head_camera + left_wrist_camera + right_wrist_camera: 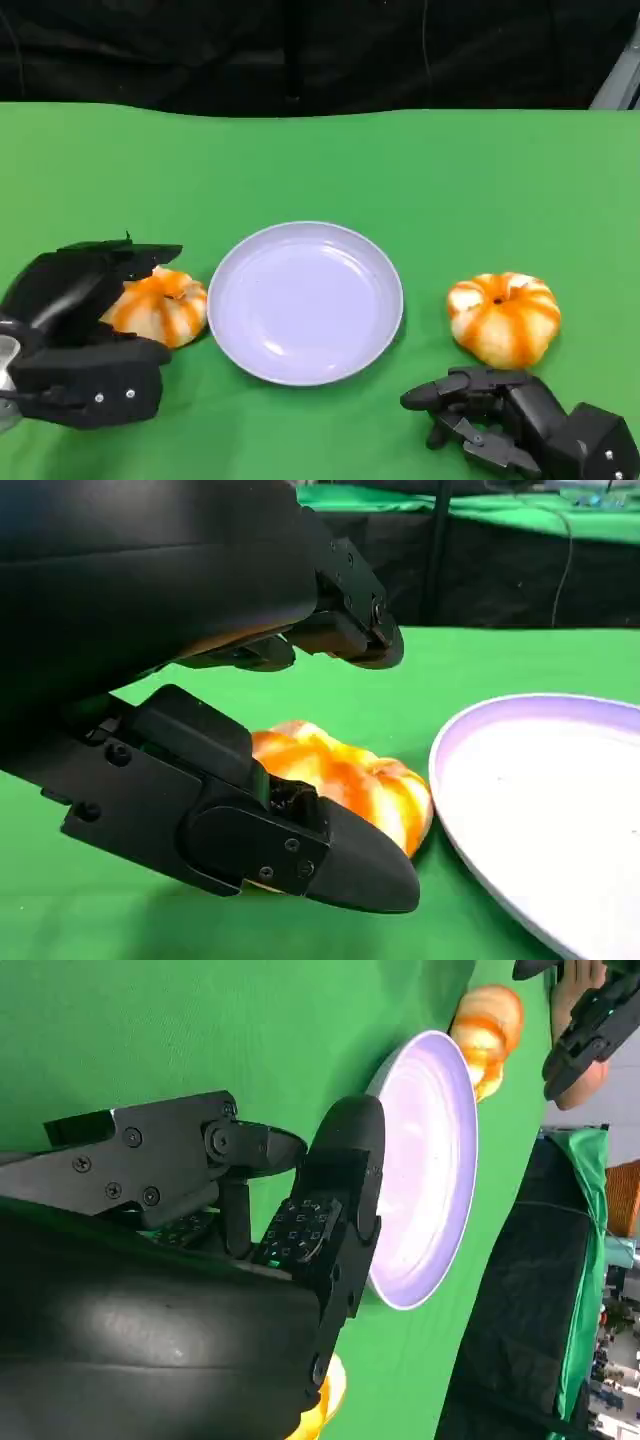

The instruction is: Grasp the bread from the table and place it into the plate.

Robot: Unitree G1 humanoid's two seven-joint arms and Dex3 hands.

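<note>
Grasp step, by my read: left hand [85, 335] sits w/ fingers wide around a bread bun [158, 306], not clearly gripping yet. Bun lies on the green bench [320, 160], just left of the lilac plate [305, 302]; round, orange-and-white striped. Next: close, lift, carry over plate. Right hand [500, 420] loosely spread, holding nothing, near 2nd bun [503, 317] right of plate.

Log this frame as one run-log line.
left robot hand: around left bread, grip unclear | right robot hand: empty, near right bread | plate: empty
</note>
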